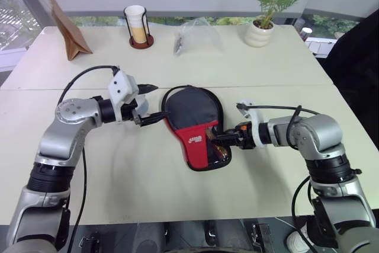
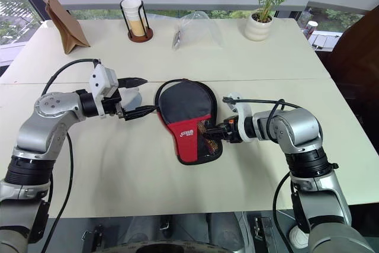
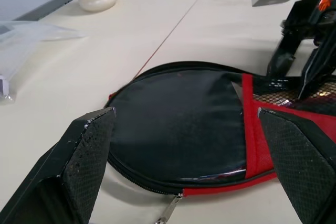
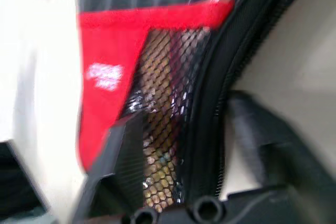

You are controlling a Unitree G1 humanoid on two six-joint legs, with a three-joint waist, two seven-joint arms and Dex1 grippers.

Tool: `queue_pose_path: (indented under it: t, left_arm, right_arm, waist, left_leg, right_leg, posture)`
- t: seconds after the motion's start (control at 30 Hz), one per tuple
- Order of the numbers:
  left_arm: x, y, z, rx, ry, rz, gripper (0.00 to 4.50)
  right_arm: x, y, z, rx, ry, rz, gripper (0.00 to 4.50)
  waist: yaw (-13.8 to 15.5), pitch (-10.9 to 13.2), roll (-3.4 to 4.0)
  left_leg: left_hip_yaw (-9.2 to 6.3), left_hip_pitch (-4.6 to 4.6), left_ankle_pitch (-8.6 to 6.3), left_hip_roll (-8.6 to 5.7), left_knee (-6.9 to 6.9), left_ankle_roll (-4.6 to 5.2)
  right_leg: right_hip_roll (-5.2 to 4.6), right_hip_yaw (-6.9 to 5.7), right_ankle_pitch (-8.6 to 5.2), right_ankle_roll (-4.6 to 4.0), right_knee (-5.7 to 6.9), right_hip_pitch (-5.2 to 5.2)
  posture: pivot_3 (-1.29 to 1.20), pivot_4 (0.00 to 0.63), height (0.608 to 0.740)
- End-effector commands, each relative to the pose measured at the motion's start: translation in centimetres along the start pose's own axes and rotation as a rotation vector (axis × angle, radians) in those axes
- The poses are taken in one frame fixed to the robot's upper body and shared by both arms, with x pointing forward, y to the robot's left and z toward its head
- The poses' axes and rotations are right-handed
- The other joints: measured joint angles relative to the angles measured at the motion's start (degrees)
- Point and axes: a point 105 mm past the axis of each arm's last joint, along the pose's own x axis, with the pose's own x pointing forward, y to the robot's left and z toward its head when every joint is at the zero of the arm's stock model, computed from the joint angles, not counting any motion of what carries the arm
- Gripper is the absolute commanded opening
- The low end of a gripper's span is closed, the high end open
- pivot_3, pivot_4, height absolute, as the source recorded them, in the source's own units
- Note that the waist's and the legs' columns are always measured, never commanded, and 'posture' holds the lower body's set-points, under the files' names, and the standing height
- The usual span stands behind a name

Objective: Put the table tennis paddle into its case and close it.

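At desk centre lies the case (image 1: 195, 127), round end toward 11 o'clock, red panel and mesh pocket toward 5. Wood-coloured shape behind the mesh suggests the table tennis paddle (image 4: 160, 124) is inside; blade hidden. Right tool (image 1: 220, 138) straddles the case's zip edge at 3 o'clock, fingers partly closed about it, likely to pin or work the zipper. Left tool (image 1: 148, 102), spread wide and empty, hovers at 9 o'clock, probably ready to steady the case.

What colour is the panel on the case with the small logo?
Red, with a white logo, on the black case; the right eye view shows it best.
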Motion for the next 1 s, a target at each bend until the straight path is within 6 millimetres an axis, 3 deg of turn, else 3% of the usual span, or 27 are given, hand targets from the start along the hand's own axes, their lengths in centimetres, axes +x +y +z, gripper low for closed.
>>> queue_pose_path:
  t: [0.03, 0.33, 0.77, 1.0]
  left_arm:
    - [-0.5, 0.2, 1.1, 0.049, -0.028, 0.02, 4.5]
    - [-0.2, 0.2, 1.2, 0.053, -0.035, 0.015, 4.5]
    - [0.0, 0.2, 1.2, 0.061, -0.037, 0.008, 4.5]
    - [0.1, 0.1, 1.1, 0.057, -0.039, 0.008, 4.5]
  right_arm:
    - [0.0, -0.8, -1.0, 0.067, 0.029, -0.014, 0.94]
    - [-0.7, 0.1, -1.6, 0.181, 0.015, 0.072, 0.94]
    - [-1.2, 2.4, -6.3, 0.22, 0.07, 0.102, 0.94]
    - [-1.7, 2.3, -6.2, 0.226, 0.039, 0.064, 0.94]
  waist:
    - [0.1, 0.0, -0.01]
    - [0.4, 0.0, -0.01]
    - [0.3, 0.0, -0.02]
    - [0.3, 0.0, -0.03]
  left_leg:
    - [0.0, 0.01, 0.0, 0.0, 0.0, 0.0]
    - [-0.01, 0.01, 0.0, -0.02, 0.0, 0.0]
    - [-0.05, 0.0, -0.01, -0.03, -0.05, 0.01]
    - [-0.05, 0.0, -0.02, -0.03, -0.06, 0.02]
  right_leg:
    - [0.0, 0.0, 0.0, 0.0, -0.01, 0.03]
    - [-0.02, 0.0, 0.0, 0.0, -0.04, 0.06]
    - [-0.04, -0.01, -0.01, -0.01, -0.09, 0.07]
    - [-0.03, -0.01, -0.02, -0.02, -0.13, 0.08]
  posture:
    - [0.0, 0.15, 0.734]
    - [0.0, 0.15, 0.734]
    - [0.0, 0.15, 0.734]
    - [0.0, 0.15, 0.734]
